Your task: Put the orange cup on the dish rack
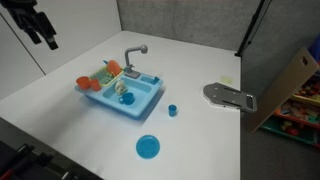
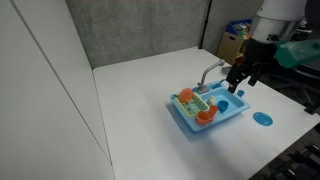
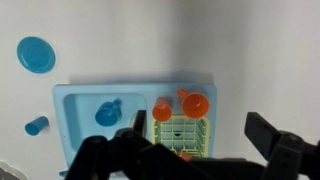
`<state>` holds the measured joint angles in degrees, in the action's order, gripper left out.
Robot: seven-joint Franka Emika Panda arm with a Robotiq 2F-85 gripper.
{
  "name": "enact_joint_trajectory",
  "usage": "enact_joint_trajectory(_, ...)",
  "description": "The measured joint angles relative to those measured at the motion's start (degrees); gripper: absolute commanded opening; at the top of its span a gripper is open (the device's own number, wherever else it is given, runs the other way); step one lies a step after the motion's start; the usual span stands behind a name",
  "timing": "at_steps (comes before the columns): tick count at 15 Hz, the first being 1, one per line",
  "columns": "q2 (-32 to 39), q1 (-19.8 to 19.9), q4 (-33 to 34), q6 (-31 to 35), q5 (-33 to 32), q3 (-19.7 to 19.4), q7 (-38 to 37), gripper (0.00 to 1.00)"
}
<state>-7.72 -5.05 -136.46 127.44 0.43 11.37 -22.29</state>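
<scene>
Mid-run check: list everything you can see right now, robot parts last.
table: 1, white, under everything
toy sink unit: 1, blue, mid-table
faucet: 1, grey, sink's back edge
dish rack: 1, yellow-green, sink's end section
orange cup: 1, orange, at the rack's edge
smaller piece: 1, orange, between basin and rack
unclear item: 1, blue, in basin
plate: 1, blue, on table apart from sink
small cup: 1, blue, on table beside sink
flat object: 1, grey, on table
cardboard box: 1, brown, past table edge
gripper: 1, black, open, above sink
</scene>
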Motion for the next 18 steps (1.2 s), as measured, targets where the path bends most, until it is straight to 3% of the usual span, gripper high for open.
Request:
enact_joint_trajectory(6,7.80,0.08,1.47,5.75,-3.22,-2.01,-3.16,1.00)
enact_joint_trajectory(14,18.06,-0.90,7.29,6.33,-3.68,-5.57,-8.39,1.00)
enact_joint_trajectory(18,20.60,-2.11,7.80,8.05,-7.63,-7.96,-10.45,1.00)
